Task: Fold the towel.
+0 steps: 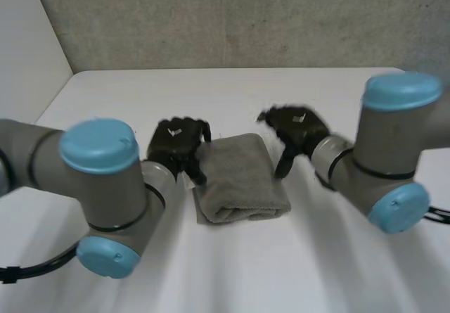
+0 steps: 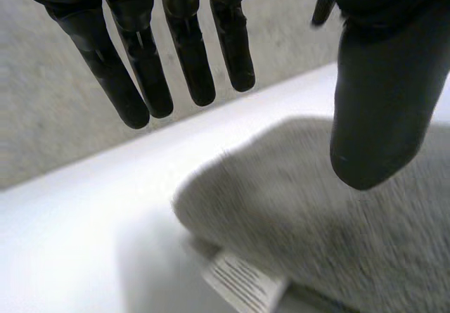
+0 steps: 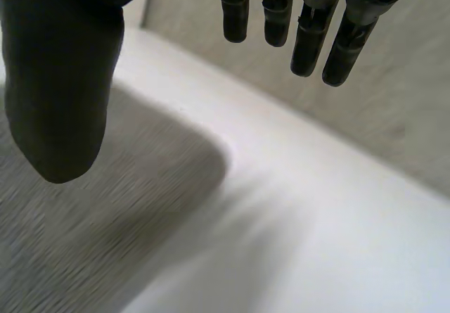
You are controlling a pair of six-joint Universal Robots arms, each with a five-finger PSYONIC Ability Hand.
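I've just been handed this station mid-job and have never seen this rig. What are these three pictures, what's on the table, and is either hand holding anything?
The head view looks down from a camera between and behind two robot arms, grey with light-blue caps. Each arm ends in a black hand: the left hand and the right hand. Between them, on the white table, lies a grey towel, already folded into a thick rectangle. The other two pictures come from cameras on the wrists, each looking along its own hand's palm. In the left wrist view the fingers are straight, the thumb is over the towel, and a white label pokes out at the towel's edge. The right wrist view is similar: straight fingers, thumb over the towel. Both hands are open and hold nothing.
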